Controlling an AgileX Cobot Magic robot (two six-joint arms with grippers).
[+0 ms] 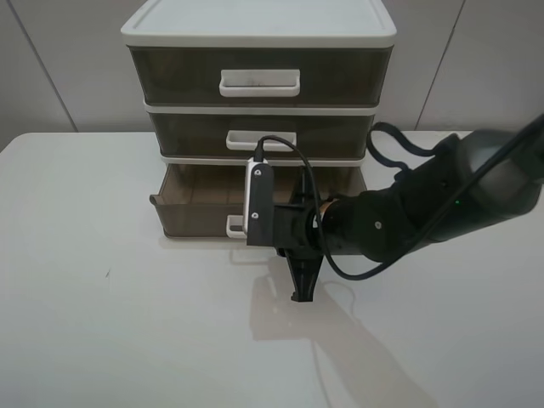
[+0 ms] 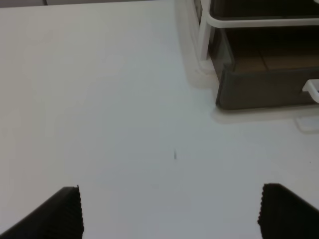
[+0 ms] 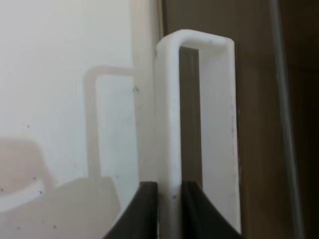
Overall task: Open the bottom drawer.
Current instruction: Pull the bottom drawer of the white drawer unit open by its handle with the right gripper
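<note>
The bottom drawer (image 1: 197,212), smoky-brown with a small white loop handle (image 1: 235,225), sticks out a little from the white-framed three-drawer unit (image 1: 259,34). My right gripper (image 1: 248,228) reaches across from the right and is shut on that handle. In the right wrist view its two black fingers (image 3: 144,209) pinch the handle's white bar (image 3: 169,114); the gripper (image 3: 169,191) is right at the drawer front. The left wrist view shows the drawer (image 2: 264,89) off to one side and my left gripper (image 2: 169,209) open and empty over the bare table.
The middle drawer (image 1: 259,136) and the taller top drawer (image 1: 259,76) are shut above it. The unit stands at the back of a white table (image 1: 127,323). A black cable (image 1: 293,157) loops from the right wrist camera in front of the drawers.
</note>
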